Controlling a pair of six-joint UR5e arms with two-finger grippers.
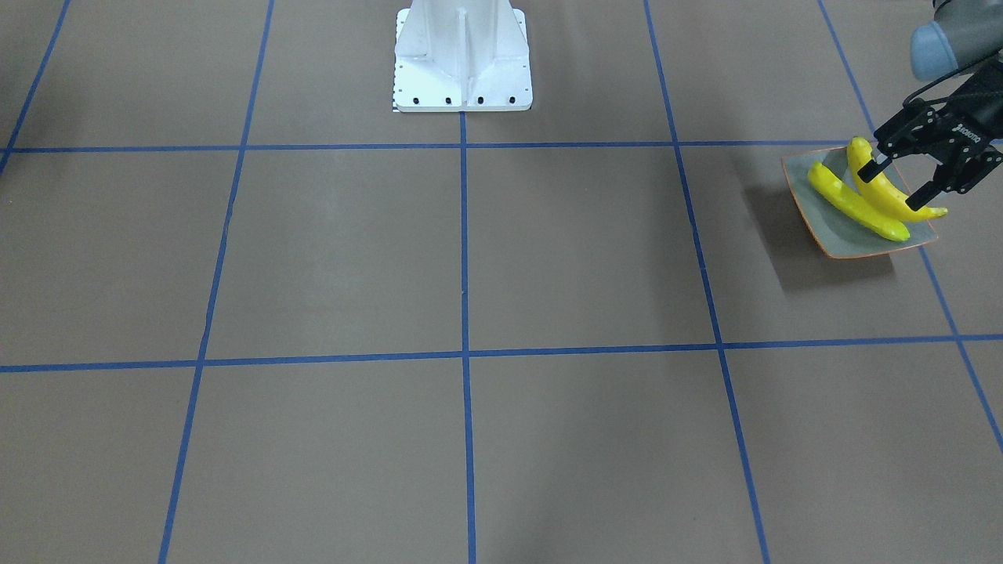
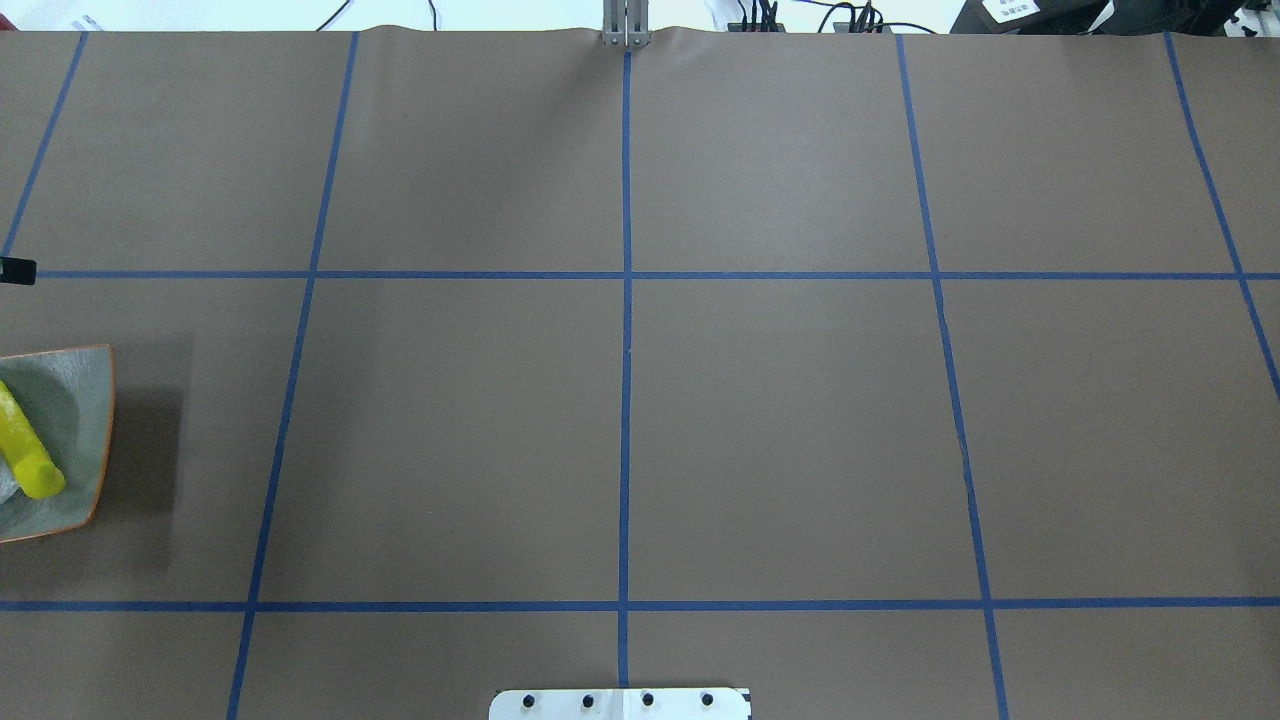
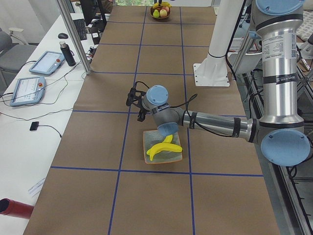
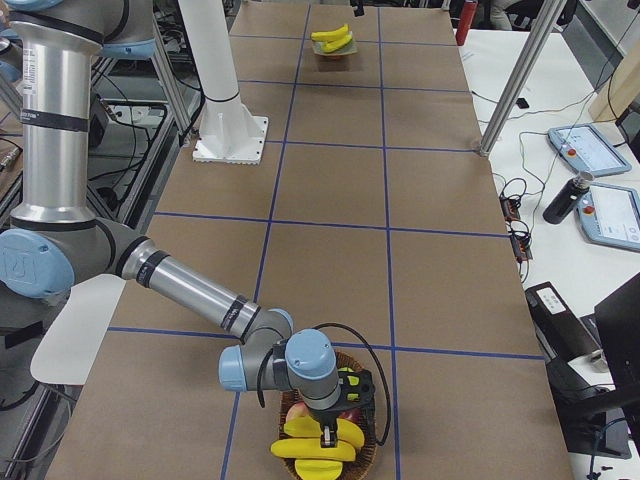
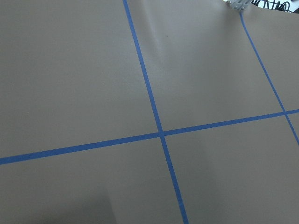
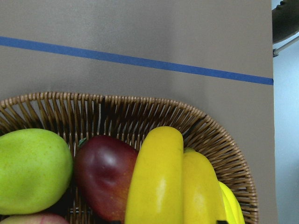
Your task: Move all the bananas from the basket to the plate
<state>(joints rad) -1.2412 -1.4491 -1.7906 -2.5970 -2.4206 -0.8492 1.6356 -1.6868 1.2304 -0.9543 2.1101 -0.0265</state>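
Two yellow bananas (image 1: 858, 205) (image 1: 885, 188) lie side by side on the grey-green plate (image 1: 842, 239), at the table end on my left. The plate also shows in the overhead view (image 2: 80, 400) and the left exterior view (image 3: 173, 156). My left gripper (image 1: 899, 182) is open and empty, raised over bare table beside the plate. The wicker basket (image 6: 140, 105) at the other table end holds bananas (image 6: 159, 182) (image 6: 201, 191). My right gripper (image 4: 335, 412) is low over the basket's bananas (image 4: 310, 450). It is about half open; I cannot tell whether it is moving.
A green fruit (image 6: 32, 170) and a dark red fruit (image 6: 105, 177) lie in the basket beside the bananas. The white robot pedestal (image 1: 462, 59) stands at the table's back middle. A metal post (image 3: 73, 34) stands at the operators' edge.
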